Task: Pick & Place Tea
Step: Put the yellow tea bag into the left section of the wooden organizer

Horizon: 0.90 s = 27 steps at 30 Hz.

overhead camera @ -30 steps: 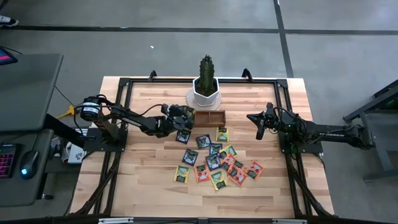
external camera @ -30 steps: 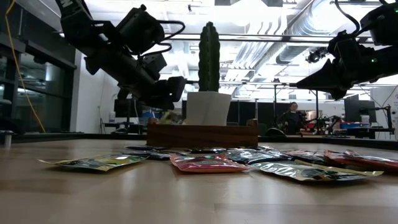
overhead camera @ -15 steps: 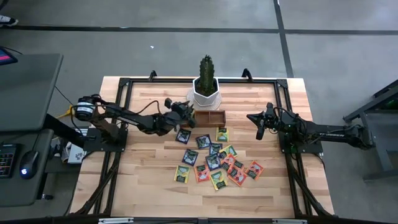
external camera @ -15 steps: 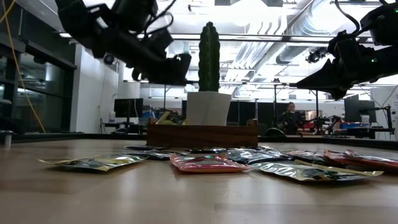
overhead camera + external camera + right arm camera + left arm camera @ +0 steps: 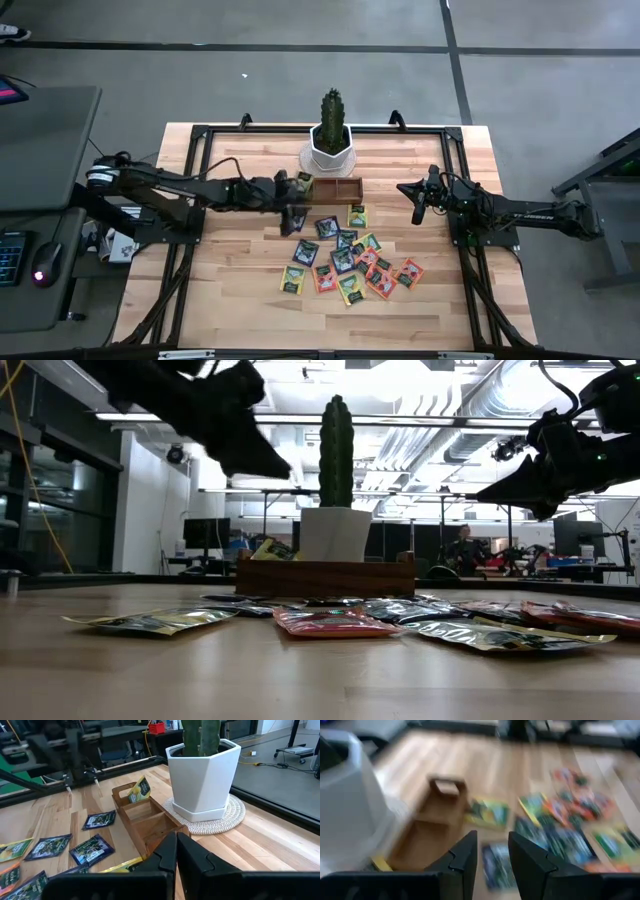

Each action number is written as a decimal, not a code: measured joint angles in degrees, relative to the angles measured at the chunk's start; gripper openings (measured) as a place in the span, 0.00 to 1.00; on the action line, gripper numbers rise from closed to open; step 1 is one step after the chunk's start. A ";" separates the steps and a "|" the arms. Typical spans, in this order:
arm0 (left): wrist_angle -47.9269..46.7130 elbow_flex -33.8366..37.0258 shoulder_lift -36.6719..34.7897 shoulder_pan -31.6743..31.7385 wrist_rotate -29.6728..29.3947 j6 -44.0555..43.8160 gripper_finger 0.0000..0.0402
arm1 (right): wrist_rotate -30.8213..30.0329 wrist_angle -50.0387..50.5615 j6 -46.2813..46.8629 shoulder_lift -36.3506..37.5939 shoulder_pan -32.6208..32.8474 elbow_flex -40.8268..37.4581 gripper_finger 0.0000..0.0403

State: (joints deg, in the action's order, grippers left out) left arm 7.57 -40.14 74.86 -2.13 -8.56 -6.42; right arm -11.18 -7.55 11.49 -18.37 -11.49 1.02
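Left gripper (image 5: 291, 189) has drawn back from the tray (image 5: 145, 819), jaws parted and empty, one yellow-green sachet (image 5: 139, 789) standing in the end compartment; next descent should centre squarely over a single loose sachet (image 5: 296, 220), clear of neighbours.

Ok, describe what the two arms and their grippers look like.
Both are slim, dark, jointed arms on black frames at the table's sides. The left arm has a pale band near its base and a yellow cable. The right arm carries small white lettering. Left gripper and right gripper each have two black angular fingers.
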 joint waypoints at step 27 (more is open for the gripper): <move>-14.57 0.00 2.69 -38.93 -27.95 -53.61 0.27 | 0.02 0.00 0.00 0.02 0.01 0.00 0.02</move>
State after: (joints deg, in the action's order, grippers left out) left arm -7.00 -40.14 77.56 -41.06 -36.51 -60.03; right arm -11.16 -7.55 11.49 -18.35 -11.47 1.02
